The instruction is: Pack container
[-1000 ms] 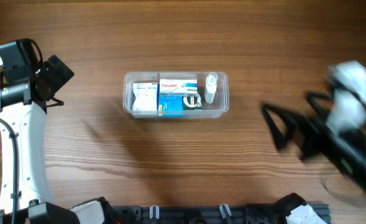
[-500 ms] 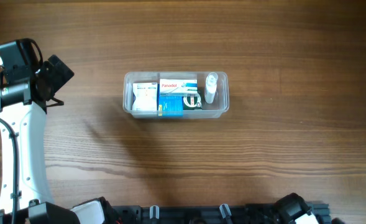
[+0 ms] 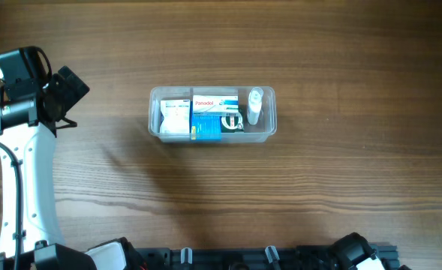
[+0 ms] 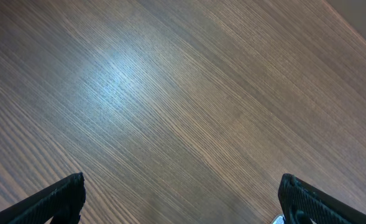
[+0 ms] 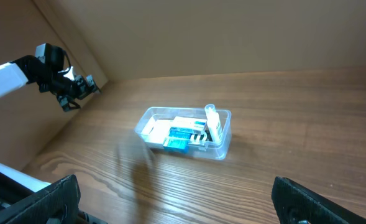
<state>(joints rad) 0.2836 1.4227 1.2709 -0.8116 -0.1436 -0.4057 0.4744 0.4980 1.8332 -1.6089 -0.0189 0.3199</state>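
The container point(image 3: 268, 126) is a clear rectangular tub at the middle of the table. It holds a white box point(image 3: 175, 116), a blue box point(image 3: 205, 125), a white box printed with red letters point(image 3: 214, 103) and a small clear bottle point(image 3: 254, 105). My left gripper point(image 3: 70, 90) is far to its left, over bare wood. In the left wrist view that gripper point(image 4: 183, 199) stands open with nothing between its fingers. My right gripper point(image 5: 183, 202) is open too, pulled back high and well short of the container point(image 5: 223, 146).
The left arm's white link point(image 3: 22, 187) runs down the table's left side. A black rail point(image 3: 228, 259) lies along the front edge. In the right wrist view a brown wall point(image 5: 232, 31) stands behind the table, and the left arm point(image 5: 52, 71) shows at upper left.
The right arm was a blur at the table's right side a second ago and has swung out of the overhead view. The left arm and the container have not moved.
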